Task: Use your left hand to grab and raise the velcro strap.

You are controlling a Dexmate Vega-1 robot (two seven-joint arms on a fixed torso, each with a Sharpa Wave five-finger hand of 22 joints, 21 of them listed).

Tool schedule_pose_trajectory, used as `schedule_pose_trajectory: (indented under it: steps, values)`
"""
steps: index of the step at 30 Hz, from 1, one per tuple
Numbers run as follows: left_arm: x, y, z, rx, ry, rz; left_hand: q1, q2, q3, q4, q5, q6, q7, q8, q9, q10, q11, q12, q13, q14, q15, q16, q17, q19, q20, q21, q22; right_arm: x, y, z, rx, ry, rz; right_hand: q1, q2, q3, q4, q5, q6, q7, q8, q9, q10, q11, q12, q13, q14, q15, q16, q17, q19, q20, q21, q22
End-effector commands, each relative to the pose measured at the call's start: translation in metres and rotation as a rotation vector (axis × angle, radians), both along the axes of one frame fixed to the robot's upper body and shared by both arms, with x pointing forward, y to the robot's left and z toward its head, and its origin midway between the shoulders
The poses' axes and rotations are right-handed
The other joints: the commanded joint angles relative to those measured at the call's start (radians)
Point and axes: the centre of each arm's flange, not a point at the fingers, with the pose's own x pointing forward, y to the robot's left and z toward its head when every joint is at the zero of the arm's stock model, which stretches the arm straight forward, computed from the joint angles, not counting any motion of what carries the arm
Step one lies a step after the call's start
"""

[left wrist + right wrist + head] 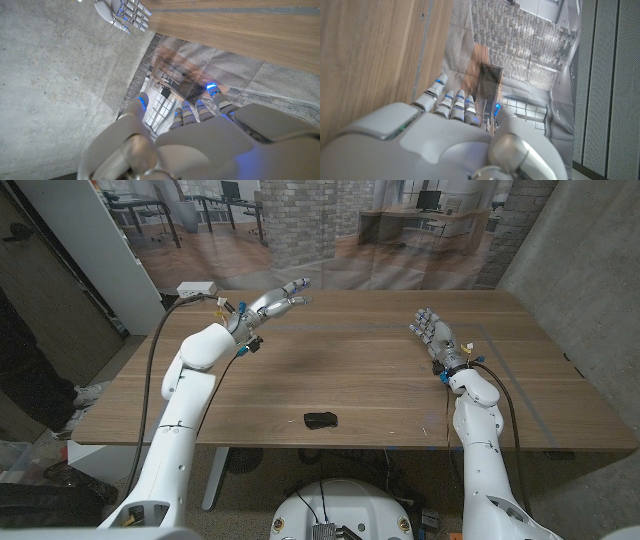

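Observation:
A small black velcro strap (pixel 321 420) lies on the wooden table (pixel 370 370) near its front edge, about the middle. My left hand (pixel 272 302) hangs raised above the far left part of the table, fingers stretched out and apart, holding nothing, well away from the strap. My right hand (pixel 432 334) stands over the right side of the table, fingers apart and pointing forward, empty. In the left wrist view my left hand (pixel 190 145) shows from behind with the right hand (pixel 124 14) far off. The right wrist view shows my right hand (pixel 455 135) beside the table's edge.
A white box (pixel 196 288) with cables sits at the table's far left corner. A grey concrete wall (pixel 580 270) stands to the right. Behind the table is a printed backdrop of an office with a brick pillar.

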Motion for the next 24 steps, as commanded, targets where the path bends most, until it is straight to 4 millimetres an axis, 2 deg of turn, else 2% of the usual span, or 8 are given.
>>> schedule_pose_trajectory:
  steps: [1,8,12,15,17,24]
  values:
    - [-0.022,-0.013,0.008,0.092,-0.023,0.013,0.008,-0.011,-0.016,-0.006,0.002,0.027,0.004,0.009,0.002,0.043,-0.001,0.015,0.003,0.05,0.01,0.018,0.006,0.032,-0.002,0.013,0.003,-0.004,-0.003,0.0,0.003,-0.016,-0.004,-0.008,0.001,-0.004,0.001,0.004,0.004,0.004,0.006,0.001,0.007,0.006,0.009,0.005,0.002,0.003,0.0,-0.001,0.01,0.002,-0.005,0.004]
    - [-0.037,-0.024,0.013,0.156,-0.055,0.035,0.003,-0.023,-0.029,-0.005,0.003,0.048,0.014,0.012,0.002,0.062,-0.002,0.02,0.004,0.068,0.017,0.02,0.009,0.042,0.004,0.015,0.004,-0.007,-0.004,-0.002,0.009,-0.023,-0.006,-0.01,-0.002,-0.006,0.0,0.005,0.005,0.004,0.007,0.001,0.008,0.006,0.009,0.005,0.003,0.005,-0.002,-0.003,0.011,0.002,-0.007,0.004]
    - [-0.042,-0.03,0.014,0.19,-0.066,0.042,-0.004,-0.047,-0.047,-0.007,0.004,0.056,0.007,0.011,0.001,0.07,-0.007,0.02,0.005,0.073,0.011,0.018,0.01,0.045,0.005,0.013,0.004,-0.008,-0.005,-0.003,0.011,-0.026,-0.007,-0.012,-0.004,-0.008,-0.001,0.005,0.005,0.005,0.007,0.001,0.009,0.007,0.009,0.005,0.004,0.006,-0.002,-0.004,0.012,0.003,-0.007,0.004]
    - [-0.049,-0.037,0.017,0.231,-0.098,0.057,-0.007,-0.074,-0.065,-0.013,0.006,0.065,0.009,0.01,0.001,0.085,-0.006,0.022,0.005,0.091,0.013,0.021,0.01,0.05,0.015,0.012,0.004,-0.009,-0.005,-0.003,0.01,-0.028,-0.011,-0.014,-0.006,-0.009,-0.002,0.005,0.006,0.007,0.007,0.001,0.009,0.006,0.009,0.005,0.004,0.007,-0.003,-0.005,0.013,0.004,-0.008,0.004]
    - [-0.051,-0.039,0.018,0.247,-0.109,0.061,-0.004,-0.095,-0.079,-0.021,0.01,0.074,0.009,0.009,0.001,0.098,-0.011,0.024,0.006,0.117,0.021,0.026,0.011,0.064,0.033,0.014,0.004,-0.01,-0.005,-0.004,0.012,-0.03,-0.012,-0.013,-0.006,-0.008,-0.003,0.006,0.006,0.006,0.007,0.001,0.009,0.006,0.009,0.005,0.005,0.007,-0.004,-0.006,0.013,0.004,-0.009,0.004]
    - [-0.057,-0.045,0.022,0.292,-0.123,0.067,0.002,-0.105,-0.085,-0.026,0.014,0.08,0.014,0.007,0.001,0.106,-0.007,0.025,0.007,0.131,0.021,0.027,0.011,0.064,0.043,0.012,0.004,-0.013,-0.007,-0.007,0.024,-0.032,-0.014,-0.012,-0.007,-0.007,-0.007,0.007,0.006,0.006,0.007,0.001,0.009,0.006,0.008,0.004,0.006,0.005,-0.006,-0.009,0.013,0.002,-0.01,0.004]
